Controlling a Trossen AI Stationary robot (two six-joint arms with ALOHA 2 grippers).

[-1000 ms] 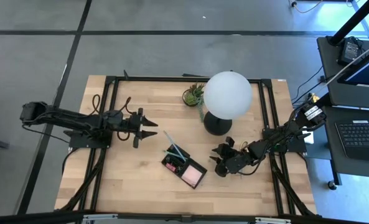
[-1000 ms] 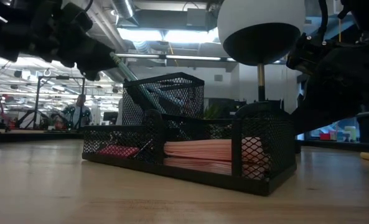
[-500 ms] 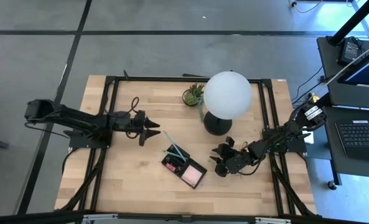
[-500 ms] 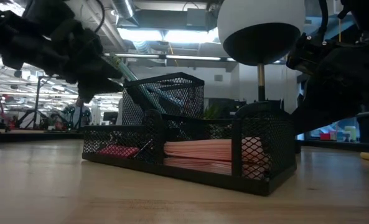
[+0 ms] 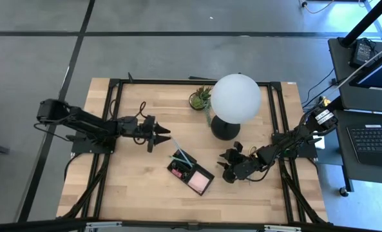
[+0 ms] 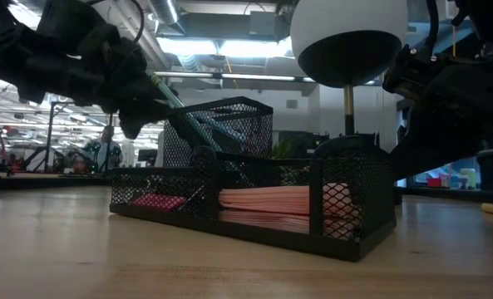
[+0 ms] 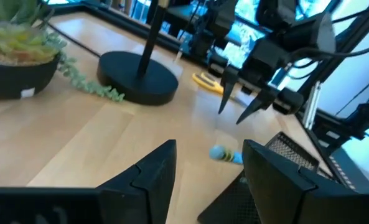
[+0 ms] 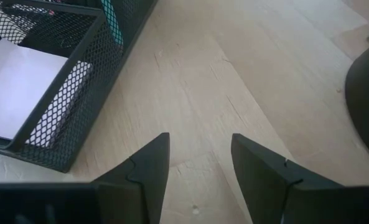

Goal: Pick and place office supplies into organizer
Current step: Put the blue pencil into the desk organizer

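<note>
The black mesh organizer (image 5: pixel 191 171) stands at the table's middle. A pink sticky-note pad (image 5: pixel 201 182) lies in its near compartment, and pale-green pencils (image 5: pixel 180 152) lean out of its tall cup (image 6: pixel 221 124). My left gripper (image 5: pixel 165 136) hovers open just left of the pencils' upper ends, nearly level, with one pencil's blue tip (image 7: pixel 224 154) ahead between its fingers. My right gripper (image 5: pixel 225 168) hangs open just right of the organizer, slanting down over bare wood (image 8: pixel 200 137), and holds nothing.
A white globe lamp (image 5: pixel 236 96) on a round black base (image 5: pixel 224 130) stands behind the organizer, with a small potted plant (image 5: pixel 200 98) to its left. A yellow object (image 7: pixel 206 81) lies on the table to the right of the lamp base. Bare wood lies left and near.
My left gripper has gone toward the table's right, closer to the organizer and the pencils' ends. It has sunk a little and rolled about its own axis. Its fingers stay open. My right arm has kept still.
</note>
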